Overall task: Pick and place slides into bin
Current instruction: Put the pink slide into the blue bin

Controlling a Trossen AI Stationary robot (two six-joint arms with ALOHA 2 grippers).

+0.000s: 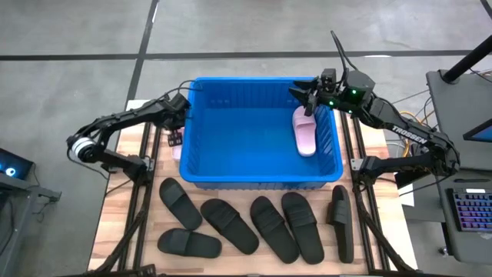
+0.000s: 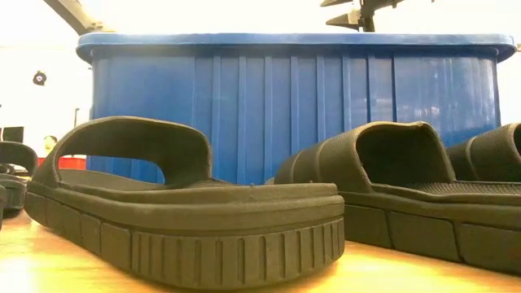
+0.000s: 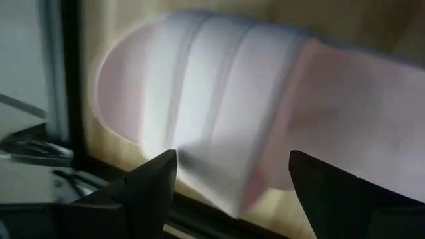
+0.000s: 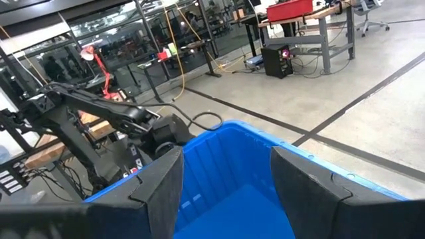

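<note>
The blue bin (image 1: 261, 181) stands mid-table. One pale pink slide (image 1: 305, 131) lies flat on the bin's floor at its right side. My right gripper (image 1: 306, 98) hangs open and empty over the bin's far right corner; its wrist view looks out over the bin's rim across the room. My left gripper (image 1: 175, 132) is low beside the bin's left wall. It is open, with one finger on either side of the ribbed strap of a second pale pink slide (image 3: 219, 99). That slide lies on the table and is mostly hidden in the high view (image 1: 176, 151).
Several black slides lie in a row on the table in front of the bin, from the left (image 1: 181, 204) to the right (image 1: 342, 221). Two of them fill the low view (image 2: 187, 212) (image 2: 407, 187) before the bin's near wall (image 2: 293, 98).
</note>
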